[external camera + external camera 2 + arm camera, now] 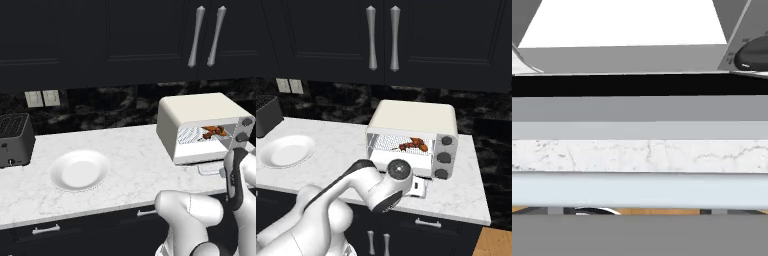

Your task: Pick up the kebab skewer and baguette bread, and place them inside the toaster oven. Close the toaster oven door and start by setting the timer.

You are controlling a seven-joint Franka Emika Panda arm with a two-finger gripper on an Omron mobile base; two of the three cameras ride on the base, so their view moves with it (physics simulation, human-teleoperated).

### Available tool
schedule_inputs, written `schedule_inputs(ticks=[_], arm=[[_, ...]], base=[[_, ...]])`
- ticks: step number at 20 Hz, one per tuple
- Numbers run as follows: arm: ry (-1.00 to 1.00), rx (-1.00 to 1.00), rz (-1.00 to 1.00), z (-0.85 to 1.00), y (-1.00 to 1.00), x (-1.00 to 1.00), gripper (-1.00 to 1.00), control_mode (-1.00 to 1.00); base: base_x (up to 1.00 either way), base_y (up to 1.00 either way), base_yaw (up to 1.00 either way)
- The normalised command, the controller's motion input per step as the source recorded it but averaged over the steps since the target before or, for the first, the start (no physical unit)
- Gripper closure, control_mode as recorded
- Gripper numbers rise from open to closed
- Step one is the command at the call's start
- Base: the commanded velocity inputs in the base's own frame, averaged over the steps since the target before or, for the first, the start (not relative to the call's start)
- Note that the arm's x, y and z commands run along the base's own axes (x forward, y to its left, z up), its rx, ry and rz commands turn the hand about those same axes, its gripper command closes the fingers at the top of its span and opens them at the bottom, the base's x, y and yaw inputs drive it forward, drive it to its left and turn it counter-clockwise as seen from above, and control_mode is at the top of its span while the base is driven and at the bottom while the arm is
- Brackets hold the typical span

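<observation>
Gripper state cannot be told: the hand is low at the front of the toaster oven point(412, 134), hidden behind the arm's wrist in both base views, and the fingertips are not discernible in the hand view.

The toaster oven door point(406, 179) lies folded down, open, its edge level with the wrist. The hand view runs close along horizontal bands, a dark strip, pale bars and a marbled strip; which is the door handle cannot be settled. A dark round knob point(753, 54) sits at upper right there.

The kebab skewer point(414, 144) rests on the wire rack inside the cavity, towards the knob side. The baguette bread can be made out beside it, as an orange-brown piece.

By judgement, the door is a stiff, hinged panel with glass: light to swing, best taken at the bar handle along its free edge, and closed gently.

The oven stands on a white marble counter point(125, 165). A white plate point(80, 170) sits well apart, with a black slot toaster point(15, 140) beyond it. Dark cabinets point(381, 35) hang overhead.
</observation>
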Motion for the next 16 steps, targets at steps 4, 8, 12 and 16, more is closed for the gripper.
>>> schedule_inputs(ticks=[4, 8, 12, 16], arm=[[0.00, 0.03, 0.00, 0.06, 0.28, 1.00, -1.00, -1.00], [0.00, 0.03, 0.00, 0.00, 0.28, 1.00, -1.00, -1.00], [0.00, 0.02, 0.00, 0.02, 0.30, 1.00, -1.00, -1.00], [0.00, 0.02, 0.00, -0.02, 0.31, 1.00, -1.00, -1.00]], base=[[0.00, 0.00, 0.00], [0.00, 0.00, 0.00], [0.00, 0.00, 0.00], [0.00, 0.00, 0.00]])
